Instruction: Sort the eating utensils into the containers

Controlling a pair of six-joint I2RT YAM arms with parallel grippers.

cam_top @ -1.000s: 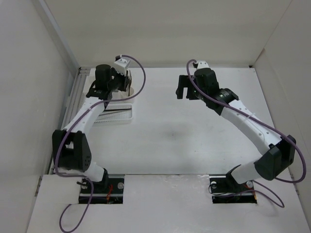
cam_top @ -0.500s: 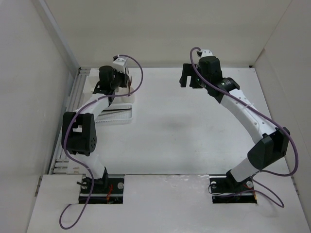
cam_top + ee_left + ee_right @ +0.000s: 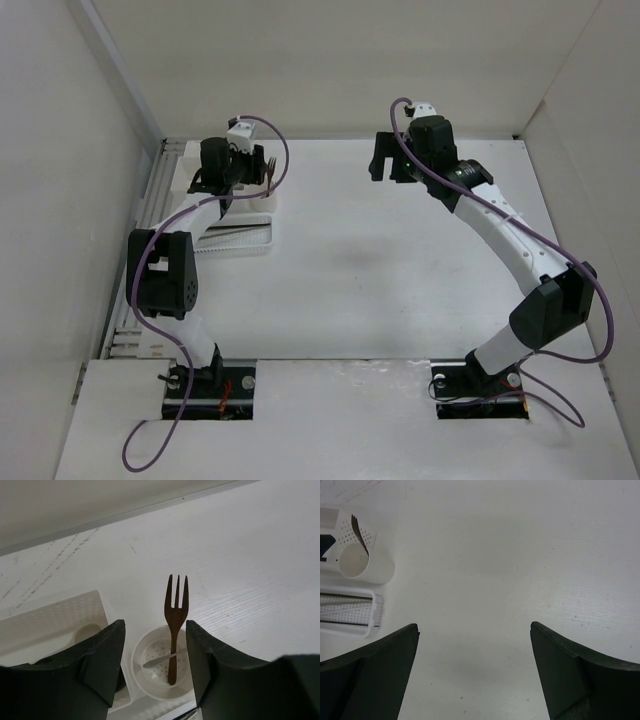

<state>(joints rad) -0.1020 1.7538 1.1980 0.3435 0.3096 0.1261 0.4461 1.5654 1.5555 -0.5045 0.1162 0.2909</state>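
**Left end effector (image 3: 155,647) spread open, empty, with the cup framed between its fingers**

Both dark fingers (image 3: 100,665) stand well apart; nothing is held and neither touches anything. Between them, in the lower middle of the left wrist view, sits the small round cream cup (image 3: 140,680). A brown wooden fork (image 3: 175,615) stands in it, handle down, with the tines rising past the far rim. A thin metal fork (image 3: 161,659) lies across the perforated bottom, crossing the wooden handle. Just left of the cup is the rectangular open box (image 3: 55,617). It holds a pale rounded shape that I cannot identify.

The right end effector (image 3: 475,626) is also wide open and empty, with only bare worktop (image 3: 495,555) between its fingers. Its view shows the cup and wooden fork at the upper left. The ribbed tray (image 3: 350,615) lies just below them.

Only the top view shows both arms. There the left end effector is at the upper left over the containers, and its arm hides most of the box. The right one is at the upper middle, well apart from them. Dark chopsticks (image 3: 238,228) lie along the tray.
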